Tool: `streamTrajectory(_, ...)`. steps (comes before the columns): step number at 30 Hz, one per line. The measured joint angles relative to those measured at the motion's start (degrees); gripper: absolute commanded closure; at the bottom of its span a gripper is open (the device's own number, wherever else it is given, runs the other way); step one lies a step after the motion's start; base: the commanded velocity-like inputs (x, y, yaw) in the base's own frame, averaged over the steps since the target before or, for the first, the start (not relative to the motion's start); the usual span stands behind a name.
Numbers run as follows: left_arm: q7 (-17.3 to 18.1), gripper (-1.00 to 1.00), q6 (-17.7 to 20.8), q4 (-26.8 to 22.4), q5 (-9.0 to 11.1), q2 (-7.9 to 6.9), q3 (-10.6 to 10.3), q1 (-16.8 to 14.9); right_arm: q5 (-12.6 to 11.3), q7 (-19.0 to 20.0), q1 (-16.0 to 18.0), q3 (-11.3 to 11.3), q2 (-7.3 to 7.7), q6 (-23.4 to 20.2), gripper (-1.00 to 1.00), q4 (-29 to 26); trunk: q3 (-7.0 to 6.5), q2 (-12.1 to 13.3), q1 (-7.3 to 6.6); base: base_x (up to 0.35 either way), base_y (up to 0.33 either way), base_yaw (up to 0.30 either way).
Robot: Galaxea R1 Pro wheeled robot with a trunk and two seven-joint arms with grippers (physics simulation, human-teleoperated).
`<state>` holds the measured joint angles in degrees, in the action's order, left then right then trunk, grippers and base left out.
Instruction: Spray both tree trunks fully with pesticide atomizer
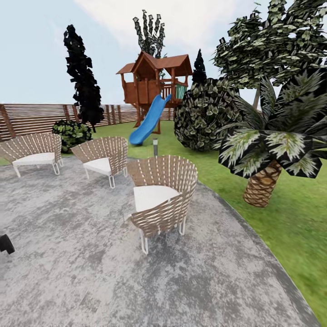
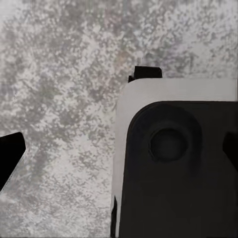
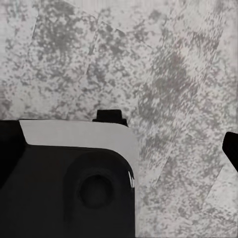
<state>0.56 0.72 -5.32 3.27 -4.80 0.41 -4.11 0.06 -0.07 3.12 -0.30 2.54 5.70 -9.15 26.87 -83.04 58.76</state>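
Stretching behind the patio [image 1: 68,272], the garden lawn [image 1: 281,213] holds a palm [image 1: 263,181], bush [image 1: 204,120] and playhouse slide [image 1: 147,120] beyond three wicker chairs [image 1: 161,200], while both grippers hang over speckled paving, their spread impossible to tell.

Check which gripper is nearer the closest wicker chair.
Cannot tell: left gripper and right gripper both hang over grey paving beside the robot's base, the chair ahead, roughly centred.

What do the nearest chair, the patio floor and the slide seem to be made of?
Nearest chair: woven tan wicker-like strips on thin white legs, with a matte white cushion. Patio floor: mottled grey stone or concrete, rough-looking. Slide: smooth, uniformly blue, probably moulded plastic.
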Motion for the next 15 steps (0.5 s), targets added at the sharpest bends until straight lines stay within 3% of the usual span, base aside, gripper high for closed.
streamTrajectory(1, 0.00, -1.00, -0.10, -7.06, 1.36, 0.08, -0.03, -0.35, 0.00, 0.08, 0.11, 0.00, 0.00, 4.76, -1.00, -2.95, 0.02, 0.00, 0.00, -0.247, 0.242, 0.000)
streamTrajectory(2, 0.00, -1.00, -0.25, -12.30, 1.41, 0.20, -0.09, -4.48, 0.00, 0.13, 0.20, 0.02, 0.01, 5.48, -1.00, -10.98, -0.01, 0.00, 0.00, -0.242, 0.243, 0.000)
streamTrajectory(3, 0.00, -1.00, -0.41, -12.73, 1.45, 0.27, -0.12, -6.03, 0.04, 0.14, 0.28, 0.01, 0.01, 6.03, -1.00, -22.30, -0.01, 0.00, 0.00, -0.239, 0.243, 0.000)
streamTrajectory(4, 0.02, -1.00, -0.50, -12.82, 1.47, 0.24, -0.14, -6.48, 0.09, 0.14, 0.37, 0.01, 0.04, 6.27, -1.00, -27.60, -0.01, 0.00, 0.00, -0.238, 0.243, 0.000)
streamTrajectory(11, 0.00, -1.00, -1.25, -13.02, 1.53, 0.00, -0.03, -8.55, 0.25, -0.18, 0.38, 0.04, 0.09, 6.68, -1.00, -27.61, 0.08, 0.00, 0.00, -0.235, 0.244, 0.107)
streamTrajectory(15, 0.00, -1.00, -5.84, -12.55, 1.43, -0.52, 0.14, -8.25, 0.23, -0.24, 0.38, 0.00, 0.04, 6.75, -1.00, -26.03, 0.22, 0.00, 0.00, -0.233, 0.247, 0.231)
